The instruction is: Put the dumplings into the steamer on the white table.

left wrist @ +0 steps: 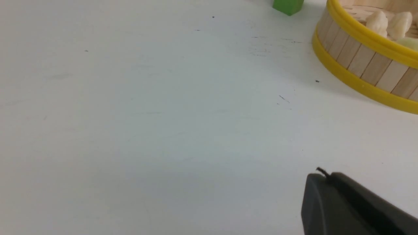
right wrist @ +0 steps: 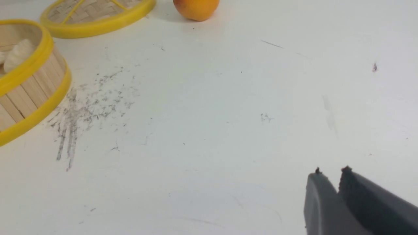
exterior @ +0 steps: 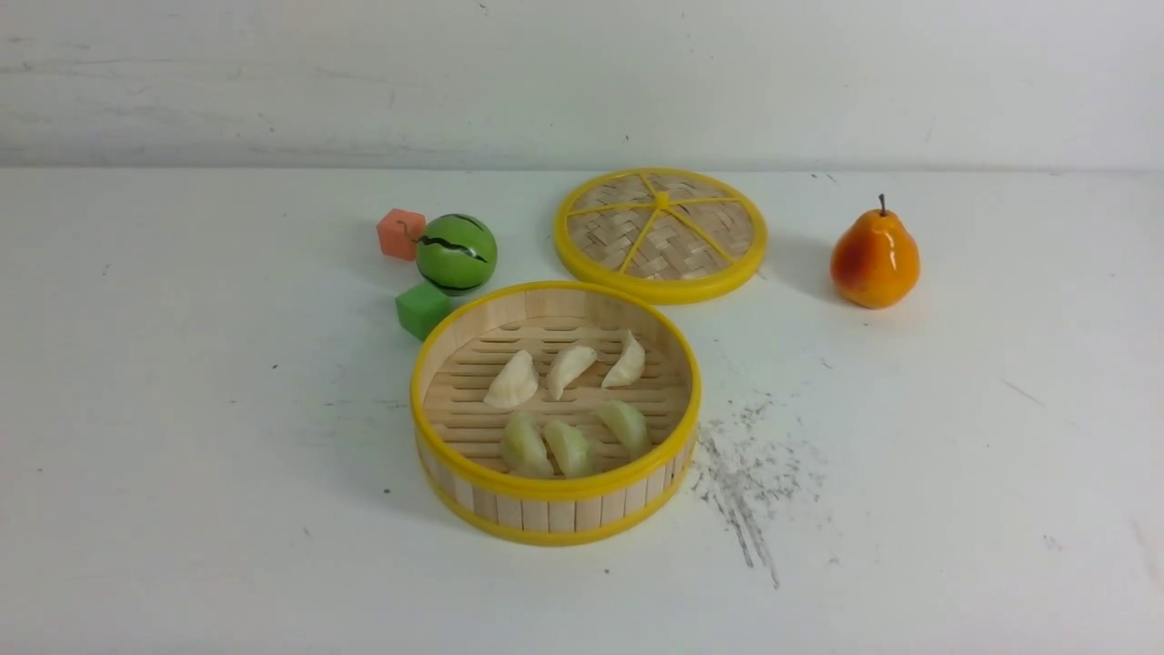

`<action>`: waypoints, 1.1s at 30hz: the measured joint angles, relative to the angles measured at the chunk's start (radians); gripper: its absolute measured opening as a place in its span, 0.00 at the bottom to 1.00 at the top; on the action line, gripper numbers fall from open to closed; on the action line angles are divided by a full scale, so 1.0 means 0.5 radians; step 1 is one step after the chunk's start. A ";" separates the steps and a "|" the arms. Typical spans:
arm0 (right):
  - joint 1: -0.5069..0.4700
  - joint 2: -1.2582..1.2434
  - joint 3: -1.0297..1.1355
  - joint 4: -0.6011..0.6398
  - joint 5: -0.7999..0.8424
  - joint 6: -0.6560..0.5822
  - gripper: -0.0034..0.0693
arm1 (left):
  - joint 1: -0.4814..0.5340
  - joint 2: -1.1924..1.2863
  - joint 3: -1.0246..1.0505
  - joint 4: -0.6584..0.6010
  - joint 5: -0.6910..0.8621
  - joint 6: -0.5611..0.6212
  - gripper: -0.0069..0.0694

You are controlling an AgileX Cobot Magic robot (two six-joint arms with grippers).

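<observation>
Dumplings (exterior: 564, 400), three cream-white and three pale green, are seen lying inside the steamer (exterior: 555, 509) on the white tabletop (exterior: 182, 409). Left claw (left wrist: 321, 176) is pressed together, empty, above bare tabletop near the steamer. Right claw (right wrist: 329, 174) is parted slightly, with nothing gripped.

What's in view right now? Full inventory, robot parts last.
dumplings: six, three cream-white, three pale green, inside the steamer
steamer: one, bamboo with yellow rims, table centre
lid: one, woven, yellow rim, behind the steamer
pear: one, orange-yellow, far right
watermelon ball: one, green striped, behind-left of the steamer
cubes: one orange-red, one green, beside the ball
white table: one, scuffed, grey scratches
left end effector: dark grey, shut, empty
right end effector: dark grey, slightly parted, empty
</observation>
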 joint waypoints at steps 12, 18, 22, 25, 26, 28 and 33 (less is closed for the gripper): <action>0.000 0.000 0.000 0.000 0.000 0.000 0.19 | 0.007 0.000 0.000 0.000 0.000 0.000 0.07; 0.000 0.000 0.000 0.000 0.000 0.000 0.20 | 0.007 0.000 0.000 0.000 0.000 0.000 0.07; 0.000 0.000 0.000 0.000 0.000 0.000 0.20 | 0.007 0.000 0.000 0.000 0.000 0.000 0.07; 0.000 0.000 0.000 0.000 0.000 0.000 0.20 | 0.007 0.000 0.000 0.000 0.000 0.001 0.07; 0.000 0.000 0.000 0.000 0.000 0.000 0.21 | 0.007 0.000 0.000 0.000 0.000 0.001 0.07; 0.000 0.000 0.000 0.000 0.000 0.000 0.21 | 0.007 0.000 0.000 0.000 0.000 0.001 0.07; 0.000 0.000 0.000 0.000 0.000 0.000 0.22 | 0.007 0.000 0.000 0.000 0.000 0.001 0.07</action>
